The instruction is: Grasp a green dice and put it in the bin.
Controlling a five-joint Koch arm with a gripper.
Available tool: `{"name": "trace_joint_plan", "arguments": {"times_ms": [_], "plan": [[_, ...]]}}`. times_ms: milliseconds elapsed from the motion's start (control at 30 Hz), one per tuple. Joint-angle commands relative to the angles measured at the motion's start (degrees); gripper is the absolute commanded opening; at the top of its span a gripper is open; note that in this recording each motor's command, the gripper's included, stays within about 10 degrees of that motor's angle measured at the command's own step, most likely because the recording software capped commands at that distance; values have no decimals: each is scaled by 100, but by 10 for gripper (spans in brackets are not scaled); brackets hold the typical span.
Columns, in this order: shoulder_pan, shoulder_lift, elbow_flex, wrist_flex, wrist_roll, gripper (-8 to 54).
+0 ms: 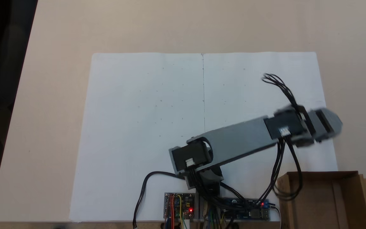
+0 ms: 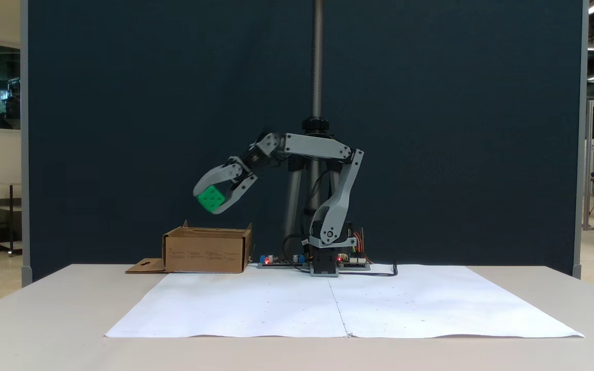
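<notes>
Green dice (image 2: 211, 199) held aloft in the gripper (image 2: 213, 205), not yet over the bin (image 2: 207, 251)

The gripper is clenched on the dice, a small bright green cube with darker pips, tilted on a corner between the grey jaws; it hangs short of the brown cardboard bin, whose flap lies flat on the worktop (image 2: 44, 309); white paper (image 2: 343, 304) covers the worktop's middle.

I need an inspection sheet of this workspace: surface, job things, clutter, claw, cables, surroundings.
Surface: beige table, white paper spread on it.
Job things: green dice held in the air, not yet over the box; box open, at the paper's edge.
Clutter: nothing seen.
Claw: claw shut on the dice.
Cables: black cables hang from the arm; boards with red lights at the base.
Surroundings: dark panel behind.
</notes>
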Motion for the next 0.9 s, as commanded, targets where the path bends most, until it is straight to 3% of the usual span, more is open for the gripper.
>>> {"name": "trace_joint_plan", "arguments": {"times_ms": [0, 700, 800, 867], "plan": [[483, -9, -431, -352, -835, 128], [2988, -1441, -431, -378, -2046, 129], [2988, -1512, -308, -360, -2065, 331], [2988, -1512, -255, -369, -2065, 393]]}}
